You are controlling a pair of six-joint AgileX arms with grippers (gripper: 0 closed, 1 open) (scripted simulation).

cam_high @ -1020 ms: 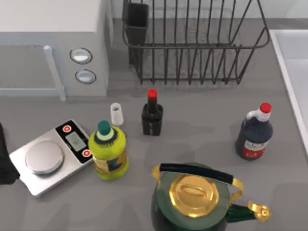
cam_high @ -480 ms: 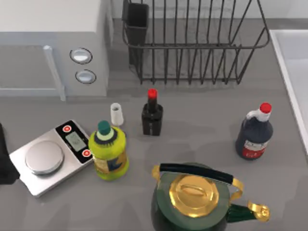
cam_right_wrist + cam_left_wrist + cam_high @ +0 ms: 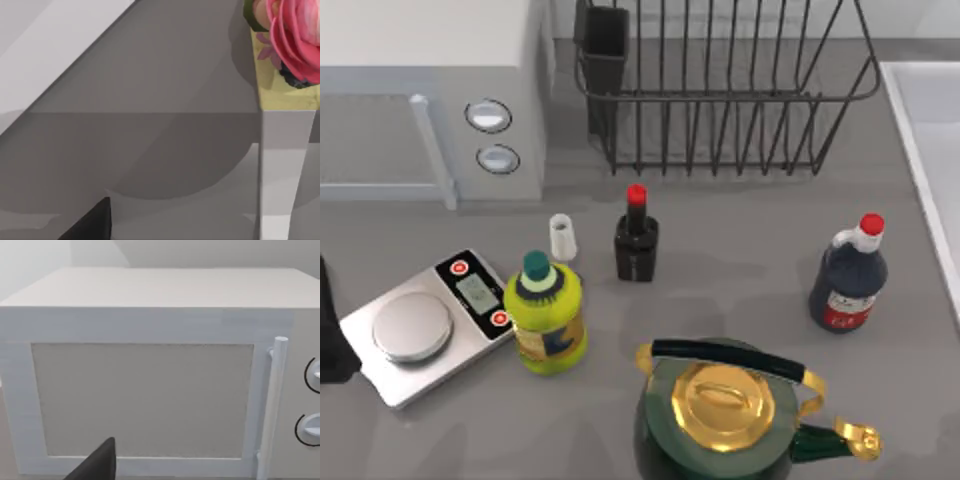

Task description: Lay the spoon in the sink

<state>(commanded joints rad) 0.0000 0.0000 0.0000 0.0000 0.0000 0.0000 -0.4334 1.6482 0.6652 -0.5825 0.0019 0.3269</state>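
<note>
Sink (image 3: 923, 120) rim lies at the table's right, left hand (image 3: 330, 330) parked at left edge

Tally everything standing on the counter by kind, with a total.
Bottles: 3, namely the oil bottle, the small black bottle and the dark sauce bottle
Kettle: 1
Scale: 1
Microwave: 1
Dish rack: 1
White cup: 1
Total: 8

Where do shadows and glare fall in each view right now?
Top view: soft shadows spread on the grey table around the dark red-capped sauce bottle; bright highlights sit on the gold lid of the green kettle. Left wrist view: the white microwave is evenly lit, no glare. Right wrist view: broad curved shadows cross the grey surface beside the pink flower.
</note>
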